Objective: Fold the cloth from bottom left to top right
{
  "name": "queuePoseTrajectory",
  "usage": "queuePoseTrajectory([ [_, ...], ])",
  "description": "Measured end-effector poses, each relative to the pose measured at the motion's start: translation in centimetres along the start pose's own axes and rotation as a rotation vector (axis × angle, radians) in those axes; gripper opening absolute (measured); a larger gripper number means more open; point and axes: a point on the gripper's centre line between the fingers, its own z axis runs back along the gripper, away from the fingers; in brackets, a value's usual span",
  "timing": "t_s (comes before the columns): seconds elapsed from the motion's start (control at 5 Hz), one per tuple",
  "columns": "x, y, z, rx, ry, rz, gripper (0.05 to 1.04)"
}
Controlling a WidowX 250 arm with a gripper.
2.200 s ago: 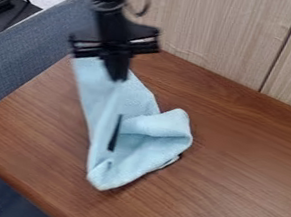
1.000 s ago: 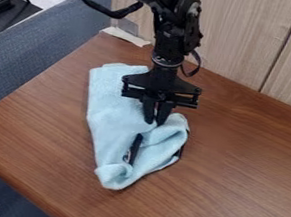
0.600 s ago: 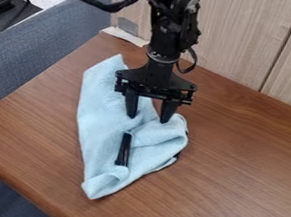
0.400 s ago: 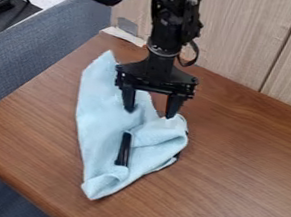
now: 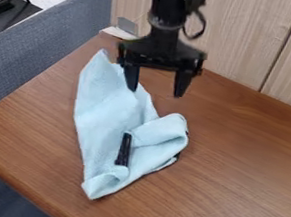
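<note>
Wooden bench [image 5: 248, 164] bearing a loosely folded blue cloth [image 5: 108, 105].
The cloth lies just left of centre; above its upper part, the jaws stand spread, pinching nothing, probably to leave the folds undisturbed. A black strip [image 5: 124, 149] rests mid-cloth.

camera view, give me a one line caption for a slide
Open black jaws above a light blue cloth, loosely folded on a wooden table
</note>
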Motion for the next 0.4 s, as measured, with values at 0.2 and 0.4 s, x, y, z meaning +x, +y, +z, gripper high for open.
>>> queuePoseTrajectory([
  [0.2, 0.05, 0.27, 2.29, -0.044, -0.025, 0.01, 1.0],
  [0.4, 0.1, 0.51, 2.29, -0.042, -0.025, 0.013, 1.0],
])
